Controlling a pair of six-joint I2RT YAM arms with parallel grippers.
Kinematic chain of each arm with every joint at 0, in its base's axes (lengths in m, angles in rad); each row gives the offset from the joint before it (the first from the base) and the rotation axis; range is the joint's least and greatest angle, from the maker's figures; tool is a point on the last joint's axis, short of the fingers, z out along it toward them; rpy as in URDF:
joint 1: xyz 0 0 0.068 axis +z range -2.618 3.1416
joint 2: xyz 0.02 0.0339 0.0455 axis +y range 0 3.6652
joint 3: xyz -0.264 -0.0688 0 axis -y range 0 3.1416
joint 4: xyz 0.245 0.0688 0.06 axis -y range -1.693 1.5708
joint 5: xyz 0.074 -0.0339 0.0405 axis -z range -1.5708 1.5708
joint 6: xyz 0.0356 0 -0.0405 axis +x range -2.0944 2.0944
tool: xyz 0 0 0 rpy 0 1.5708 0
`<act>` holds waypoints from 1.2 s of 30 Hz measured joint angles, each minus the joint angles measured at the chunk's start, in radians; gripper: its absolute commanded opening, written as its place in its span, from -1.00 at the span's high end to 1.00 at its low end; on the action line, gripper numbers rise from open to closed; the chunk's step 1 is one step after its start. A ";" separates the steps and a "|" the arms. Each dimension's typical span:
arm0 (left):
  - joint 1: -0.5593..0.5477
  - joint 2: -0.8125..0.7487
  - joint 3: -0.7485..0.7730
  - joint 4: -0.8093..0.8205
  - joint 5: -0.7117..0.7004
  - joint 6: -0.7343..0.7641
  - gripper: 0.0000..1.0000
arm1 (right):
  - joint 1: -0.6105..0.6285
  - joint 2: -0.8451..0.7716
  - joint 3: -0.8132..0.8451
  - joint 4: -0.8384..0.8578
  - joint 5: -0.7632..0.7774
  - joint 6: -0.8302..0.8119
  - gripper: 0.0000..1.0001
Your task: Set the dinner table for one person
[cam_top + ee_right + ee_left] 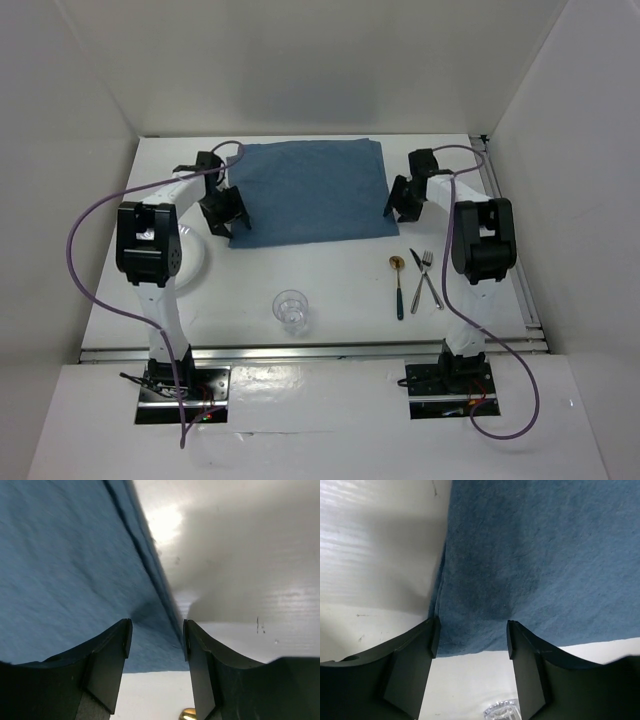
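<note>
Top view, bottom of frame: both arm bases are seen bolted at the near rail.

- The table [340, 285] is recorded as the white top filling the middle of the frame, with a metal rail along its lower edge.
- A glass [291, 310] is noted upright at lower centre, apart from everything else.
- A spoon [398, 288] is noted lower right, with its gold bowl toward the top of the frame.
- Just right of it, a fork [427, 260] and a knife [435, 296] are seen lying crossed.
- A white plate [197, 262] is found at centre left, largely hidden under the left arm.
- A blue cloth [310, 190] is seen spread flat at upper centre.

The left gripper [472, 629] is placed over the cloth's lower-left corner. Its jaws are seen apart, the cloth edge shows through the gap, and nothing is clamped. The glass rim is caught at the bottom edge of that view.

The right gripper [156, 629] is placed over the cloth's right edge near the lower-right corner. Its jaws are likewise apart and nothing is held. The spoon's bowl is glimpsed at the bottom edge of that view.
</note>
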 measured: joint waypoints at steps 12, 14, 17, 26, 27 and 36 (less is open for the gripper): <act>-0.016 0.002 -0.044 0.080 -0.024 -0.005 -0.10 | 0.004 -0.087 -0.213 0.101 -0.037 0.017 1.00; -0.016 -0.012 -0.068 0.100 -0.024 -0.007 -0.10 | 0.006 -0.118 -0.262 0.119 -0.043 0.021 1.00; -0.016 -0.046 -0.121 0.129 -0.024 -0.008 -0.05 | 0.011 -0.169 -0.332 0.132 -0.050 0.029 1.00; -0.016 -0.188 -0.316 0.123 -0.039 -0.009 -0.03 | 0.035 -0.303 -0.507 0.155 -0.055 0.047 1.00; -0.017 -0.203 -0.336 0.122 -0.042 -0.009 -0.03 | 0.035 -0.312 -0.518 0.156 -0.055 0.047 1.00; -0.023 -0.287 -0.422 0.102 -0.058 -0.010 -0.09 | 0.043 -0.370 -0.579 0.151 -0.045 0.049 1.00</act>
